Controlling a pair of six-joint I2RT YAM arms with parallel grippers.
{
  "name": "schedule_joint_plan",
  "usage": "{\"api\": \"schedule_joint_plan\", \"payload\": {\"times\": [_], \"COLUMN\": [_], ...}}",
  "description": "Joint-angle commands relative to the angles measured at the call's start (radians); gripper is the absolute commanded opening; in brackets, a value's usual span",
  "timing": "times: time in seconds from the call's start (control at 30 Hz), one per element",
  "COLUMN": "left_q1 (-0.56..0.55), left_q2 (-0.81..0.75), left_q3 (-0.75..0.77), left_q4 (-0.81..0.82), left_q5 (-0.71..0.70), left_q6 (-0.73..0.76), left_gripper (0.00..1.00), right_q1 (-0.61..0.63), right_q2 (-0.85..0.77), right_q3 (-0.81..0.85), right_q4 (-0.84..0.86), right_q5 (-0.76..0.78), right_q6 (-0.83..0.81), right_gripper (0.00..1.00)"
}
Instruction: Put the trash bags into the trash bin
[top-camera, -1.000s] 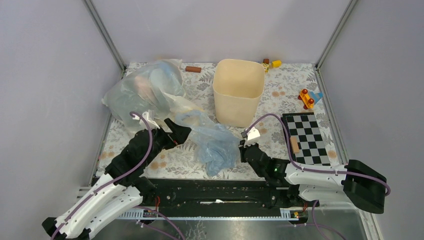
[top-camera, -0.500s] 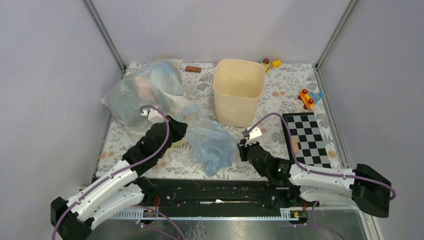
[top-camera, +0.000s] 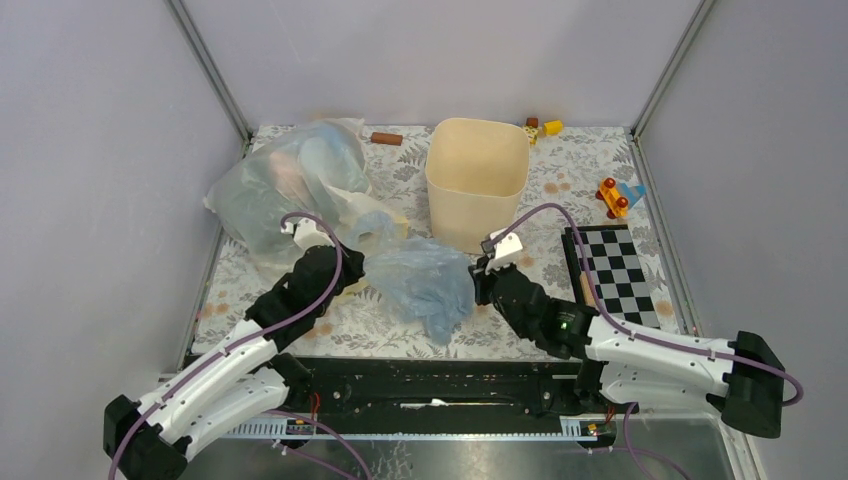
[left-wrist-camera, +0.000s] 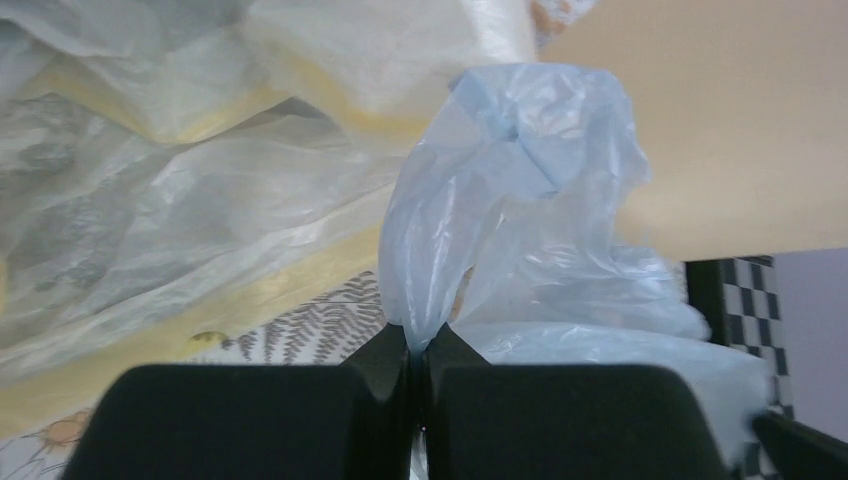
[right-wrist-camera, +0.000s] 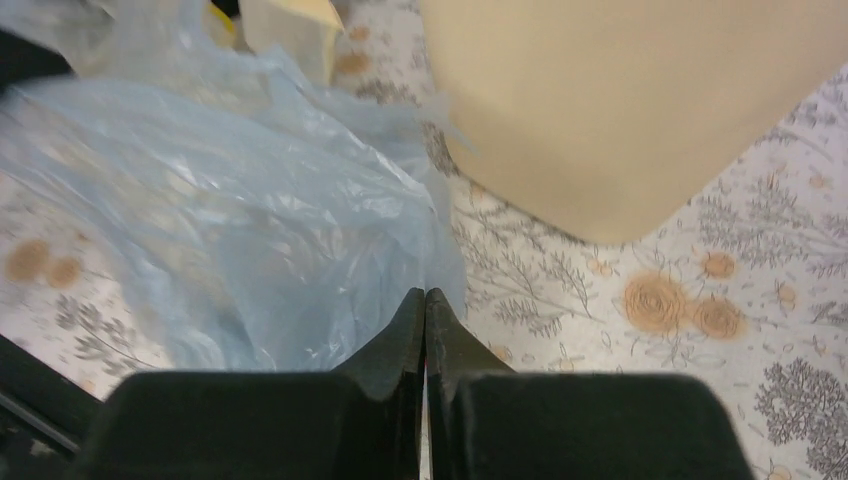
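Note:
The pale blue trash bag (top-camera: 420, 285) hangs bunched between my two grippers, in front of the cream trash bin (top-camera: 477, 180). My left gripper (top-camera: 358, 262) is shut on its left end; in the left wrist view the fingertips (left-wrist-camera: 418, 340) pinch a twisted fold of the trash bag (left-wrist-camera: 520, 200), with the trash bin (left-wrist-camera: 720, 120) behind it. My right gripper (top-camera: 476, 288) is shut at the bag's right edge. In the right wrist view the closed tips (right-wrist-camera: 425, 300) meet the film of the trash bag (right-wrist-camera: 250, 220), and the trash bin (right-wrist-camera: 620, 110) stands just beyond.
A bulky clear bag (top-camera: 290, 185) fills the back left, with a pale yellow bag (left-wrist-camera: 150, 110) under it. A checkerboard (top-camera: 612, 275) lies at the right. A red and blue toy (top-camera: 615, 196), yellow blocks (top-camera: 542, 128) and a brown cylinder (top-camera: 386, 138) sit near the back.
Both grippers have closed on the blue bag's ends. The left arm swung in toward the bag, the right moved up, and the bag has risen and drawn out between them.

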Motion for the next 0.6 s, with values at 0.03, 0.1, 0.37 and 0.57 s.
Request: {"api": "schedule_joint_plan", "payload": {"times": [0.03,0.1,0.37,0.57], "left_q1": [0.099,0.15,0.264,0.266], "left_q2": [0.001,0.005,0.016,0.036], "left_q3": [-0.058,-0.082,-0.161,-0.177], "left_q4": [0.001,0.016,0.074,0.12], "left_q5": [0.078,0.138,0.258,0.297], "left_q6": [0.015,0.011,0.009,-0.001], "left_gripper": [0.0,0.0,0.0,0.0], "right_q1": [-0.004,-0.003,-0.005,-0.005], "right_q2": [-0.017,-0.037,-0.099,-0.052], "right_q3": [0.128,0.14,0.175,0.185], "right_q4": [-0.139,-0.19,-0.345,-0.364], "right_q5": [0.035,0.058,0.277,-0.095], "right_q6": [0.018,0.036,0.124,0.097], "right_gripper": [0.0,0.0,0.07,0.61]}}
